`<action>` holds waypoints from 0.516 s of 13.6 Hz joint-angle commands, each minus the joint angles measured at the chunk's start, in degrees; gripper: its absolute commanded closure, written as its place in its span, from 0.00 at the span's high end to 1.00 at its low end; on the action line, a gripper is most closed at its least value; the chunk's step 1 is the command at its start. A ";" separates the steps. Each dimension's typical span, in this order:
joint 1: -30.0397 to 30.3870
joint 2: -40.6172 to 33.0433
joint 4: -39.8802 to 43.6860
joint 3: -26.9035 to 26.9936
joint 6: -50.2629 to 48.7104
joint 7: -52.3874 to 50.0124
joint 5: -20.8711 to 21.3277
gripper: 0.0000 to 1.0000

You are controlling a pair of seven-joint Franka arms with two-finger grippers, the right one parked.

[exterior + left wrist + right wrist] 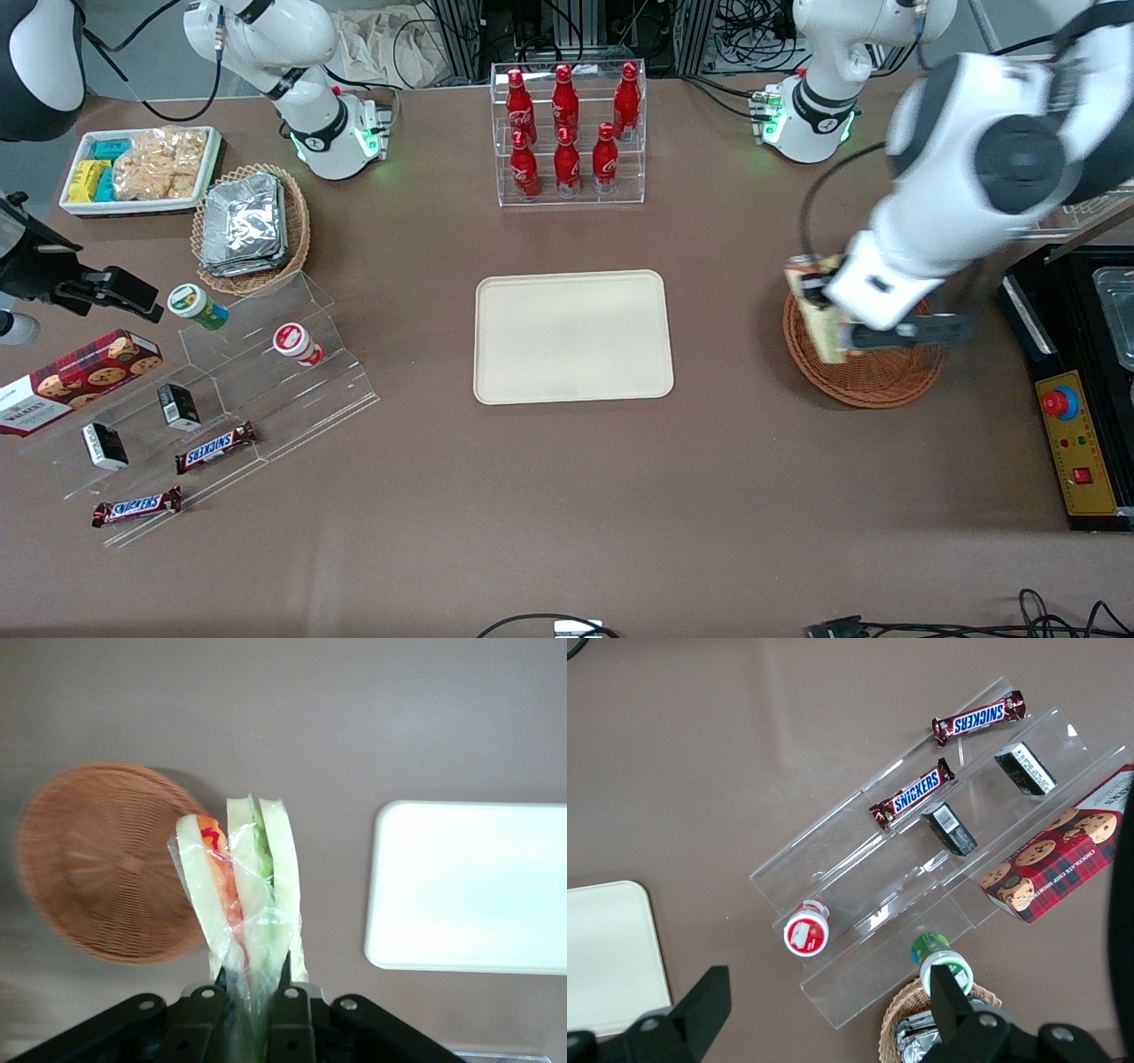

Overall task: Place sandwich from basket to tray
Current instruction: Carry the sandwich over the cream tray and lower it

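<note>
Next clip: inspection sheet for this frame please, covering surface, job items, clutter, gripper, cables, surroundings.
Surface: brown table.
Job items: sandwich lifted out of the basket; tray bare.
Clutter: cola bottles, foil packs, Snickers bars, cookie box.
Gripper: left gripper shut on the sandwich, above the basket's rim.
Cables: along the table edge nearest the camera.
Surroundings: control box with red button.

"SNICKERS" stands on two bars (979, 719) (913, 795), and "WALKERS" on the cookie box (78, 379).
</note>
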 commanded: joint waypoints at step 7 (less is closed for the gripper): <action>-13.50 14.67 1.03 0.40 15.38 -7.79 0.43 0.16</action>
